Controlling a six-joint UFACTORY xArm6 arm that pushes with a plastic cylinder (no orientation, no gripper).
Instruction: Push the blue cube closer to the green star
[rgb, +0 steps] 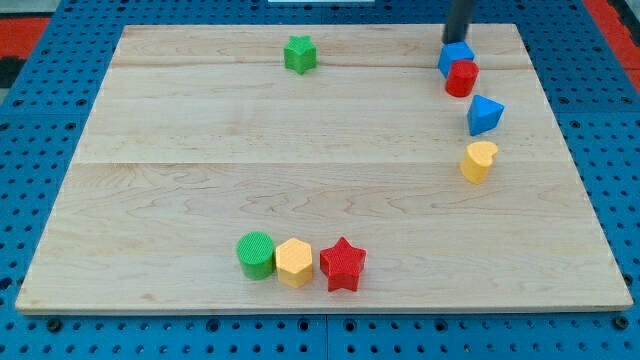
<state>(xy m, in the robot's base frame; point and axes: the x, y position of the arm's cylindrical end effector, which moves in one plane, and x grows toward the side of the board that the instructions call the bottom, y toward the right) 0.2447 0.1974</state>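
The blue cube (454, 56) sits near the view's top right on the wooden board (300, 170), touching a red cylinder (461, 78) just below it. The green star (299, 54) lies near the view's top, left of centre, far to the left of the cube. My tip (456, 42) is the lower end of the dark rod coming down from the top edge. It stands right at the cube's upper side, touching it or nearly so.
A second blue block (484, 115), angular in shape, and a yellow block (479, 161) lie below the red cylinder at the right. A green cylinder (256, 254), a yellow hexagon (294, 262) and a red star (343, 264) stand in a row at the bottom.
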